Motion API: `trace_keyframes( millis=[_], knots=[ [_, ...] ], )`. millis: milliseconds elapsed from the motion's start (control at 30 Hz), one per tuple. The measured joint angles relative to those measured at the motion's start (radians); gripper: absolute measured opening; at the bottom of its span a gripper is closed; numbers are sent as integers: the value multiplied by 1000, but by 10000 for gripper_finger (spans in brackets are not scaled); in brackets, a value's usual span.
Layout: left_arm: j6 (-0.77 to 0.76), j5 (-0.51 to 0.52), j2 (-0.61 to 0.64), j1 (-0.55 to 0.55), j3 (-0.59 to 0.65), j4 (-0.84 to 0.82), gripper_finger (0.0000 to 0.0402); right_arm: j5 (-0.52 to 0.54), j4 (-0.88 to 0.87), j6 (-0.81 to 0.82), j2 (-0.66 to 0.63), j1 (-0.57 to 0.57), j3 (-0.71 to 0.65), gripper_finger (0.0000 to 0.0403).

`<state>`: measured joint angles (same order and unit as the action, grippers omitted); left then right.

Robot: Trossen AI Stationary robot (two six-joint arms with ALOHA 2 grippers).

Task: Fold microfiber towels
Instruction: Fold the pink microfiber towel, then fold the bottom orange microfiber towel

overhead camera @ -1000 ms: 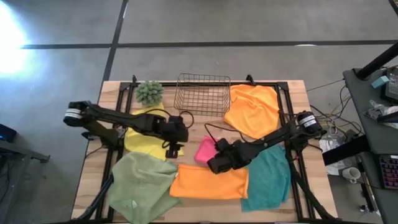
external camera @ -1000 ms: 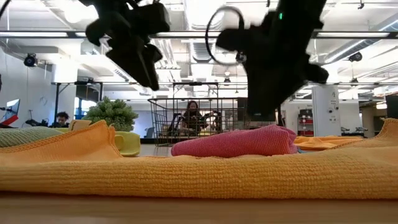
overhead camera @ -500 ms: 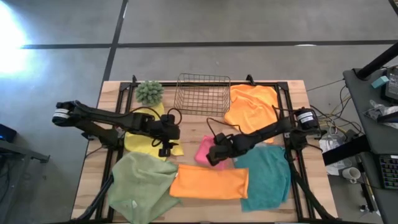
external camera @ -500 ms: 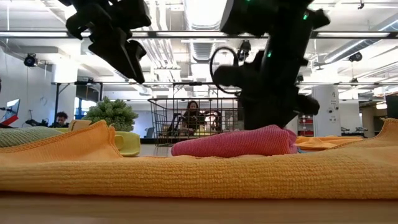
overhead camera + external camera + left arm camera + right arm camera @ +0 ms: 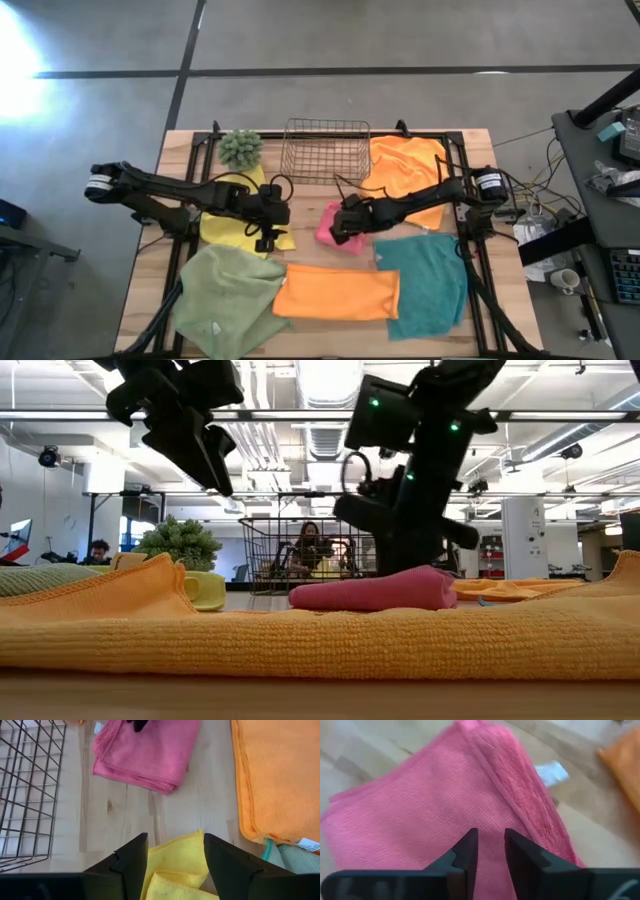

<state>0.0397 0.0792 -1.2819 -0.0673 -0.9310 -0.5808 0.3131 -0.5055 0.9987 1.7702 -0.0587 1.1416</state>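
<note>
From above, the pink towel (image 5: 331, 226) is seen mid-table under the right gripper (image 5: 343, 224). From table level, contact is seen. At the right wrist, narrowly parted fingers (image 5: 465, 852) press it, nothing clearly pinched. The left gripper (image 5: 175, 851) is held open, empty, above the yellow towel (image 5: 181, 870).

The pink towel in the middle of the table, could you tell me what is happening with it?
The right end effector is down on the folded pink towel, fingers narrowly apart over it, near the wire basket. The left end effector hangs open above the yellow towel. A folded orange towel lies at the front; the others, except the pink one, lie spread out.
</note>
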Motion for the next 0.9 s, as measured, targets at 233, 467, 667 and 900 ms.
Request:
trace_keyframes(
  millis=[233, 467, 667, 900],
  knots=[
    [-8, -1, 3, -14, -1, -4, 177, -61, -79, -51, -71, -70, 58, 70],
    [-60, -45, -11, -106, -7, 44, 177, -70, -89, 42, -174, -269, 62, 68],
    [-129, -52, -117, -199, 0, 246, 177, -64, -80, 275, -140, -451, 58, 65],
    [-239, -56, -272, -248, -8, 426, 177, -61, -74, 479, -45, -589, 64, 62]
  ],
)
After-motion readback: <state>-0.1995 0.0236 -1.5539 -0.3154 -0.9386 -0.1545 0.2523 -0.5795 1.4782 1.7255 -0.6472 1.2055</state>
